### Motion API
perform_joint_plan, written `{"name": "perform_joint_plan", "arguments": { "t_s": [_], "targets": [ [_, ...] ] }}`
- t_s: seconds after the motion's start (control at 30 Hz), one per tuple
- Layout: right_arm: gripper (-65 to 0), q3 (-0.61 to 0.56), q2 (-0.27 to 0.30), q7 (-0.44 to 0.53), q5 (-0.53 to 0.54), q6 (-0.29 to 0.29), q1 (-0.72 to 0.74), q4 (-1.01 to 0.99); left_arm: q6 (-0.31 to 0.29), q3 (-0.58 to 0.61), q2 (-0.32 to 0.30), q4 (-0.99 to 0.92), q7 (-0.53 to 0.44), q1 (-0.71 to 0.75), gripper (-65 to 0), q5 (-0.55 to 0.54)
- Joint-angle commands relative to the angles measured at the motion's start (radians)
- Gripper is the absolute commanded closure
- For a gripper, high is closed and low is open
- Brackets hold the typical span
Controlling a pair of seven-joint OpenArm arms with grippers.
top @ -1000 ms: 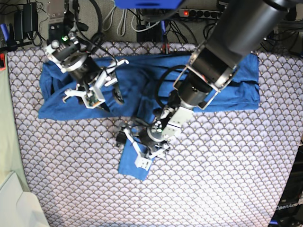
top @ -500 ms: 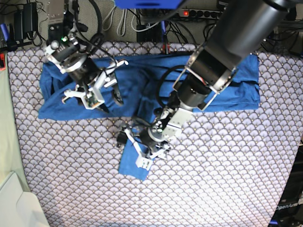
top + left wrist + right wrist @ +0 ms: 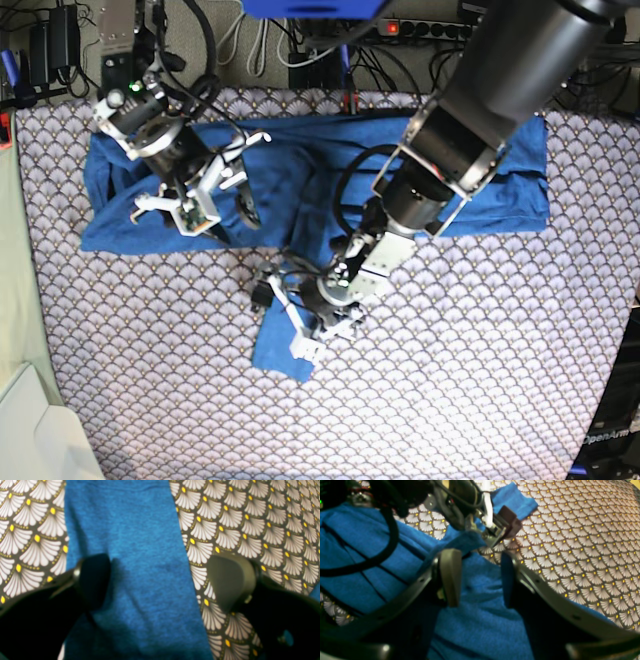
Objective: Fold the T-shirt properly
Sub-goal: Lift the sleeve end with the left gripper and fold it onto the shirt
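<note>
Two claws of mine hang over the T-shirt (image 3: 300, 180), spread along the far edge of the patterned cloth (image 3: 480, 380), with lots of bare room nearer. My left claw (image 3: 157, 580) is wide open, holding nothing, straddling the sleeve. The right wrist view shows my right claw (image 3: 477, 577) half open, gripping nothing.

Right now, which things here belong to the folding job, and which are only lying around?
For the job:
- shirt, sleeve hanging toward the front
- left gripper, open over the sleeve
- right gripper, open over the shirt body

Lying about:
- patterned cloth
- cables and power strip at the back
</note>
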Motion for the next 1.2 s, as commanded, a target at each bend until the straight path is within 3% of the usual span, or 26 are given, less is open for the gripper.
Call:
{"name": "perform_joint_plan", "arguments": {
  "t_s": [0.0, 0.93, 1.03, 1.17],
  "targets": [
    [-26.9, 0.002, 0.000, 0.030, 0.014, 0.003, 0.007, 0.019, 0.010, -0.002, -0.001, 0.004, 0.033, -0.016, -63.0, -0.008],
    [-26.9, 0.005, 0.000, 0.031, 0.014, 0.003, 0.021, 0.019, 0.008, 0.004, 0.027, 0.056, 0.031, -0.002, -61.9, 0.000],
    [-26.9, 0.006, 0.002, 0.030, 0.014, 0.003, 0.035, 0.021, 0.008, 0.004, 0.027, 0.056, 0.030, 0.011, -52.6, 0.000],
    [-26.9, 0.006, 0.002, 0.030, 0.014, 0.003, 0.045, 0.022, 0.008, 0.001, 0.027, 0.056, 0.030, 0.013, -27.5, 0.038]
  ]
}}
